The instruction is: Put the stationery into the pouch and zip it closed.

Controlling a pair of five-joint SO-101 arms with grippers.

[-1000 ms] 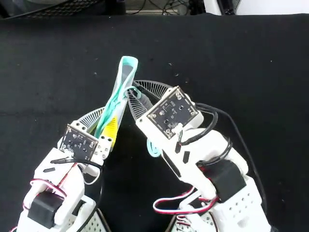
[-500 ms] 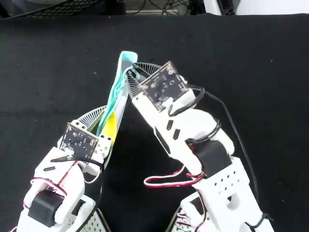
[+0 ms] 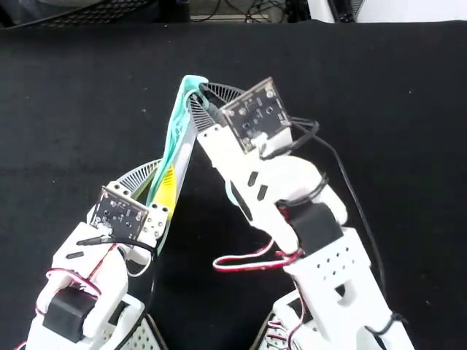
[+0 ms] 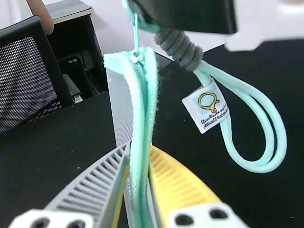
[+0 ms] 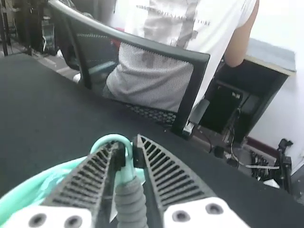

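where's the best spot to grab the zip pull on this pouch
Pinch the grey wrapped collar of the pull, right by the slider, coming from the pouch's right: it looks thick and firm, while the mint loop hangs limp.

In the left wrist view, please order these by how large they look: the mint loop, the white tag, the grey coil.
1. mint loop
2. white tag and grey coil: these look about alike, so I do not rank them.

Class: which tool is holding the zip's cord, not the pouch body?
The right tool, pinching the grey-wrapped cord; the left tool clamps the pouch.
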